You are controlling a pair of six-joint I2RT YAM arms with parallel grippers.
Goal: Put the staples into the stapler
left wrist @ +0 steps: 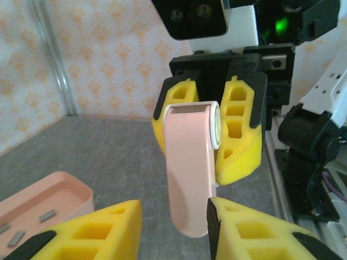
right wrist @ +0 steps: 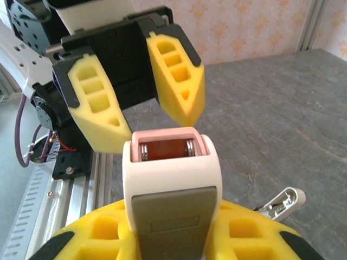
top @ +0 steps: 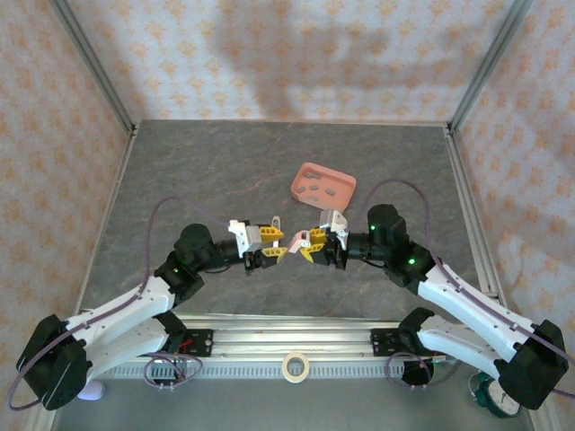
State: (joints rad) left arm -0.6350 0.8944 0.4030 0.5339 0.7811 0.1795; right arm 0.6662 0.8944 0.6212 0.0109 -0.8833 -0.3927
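The right claw (top: 313,250) is clamped on the stapler (right wrist: 171,179), holding it above the worktop (top: 225,171) facing the left claw (right wrist: 156,129), whose jaws stand apart around its end, probably to open it, while the staples (top: 321,188) lie in the tray (top: 303,172).

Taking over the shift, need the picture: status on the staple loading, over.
Left gripper open, empty. Right gripper shut on stapler. Staples in pink tray, none picked. Nothing blocking.
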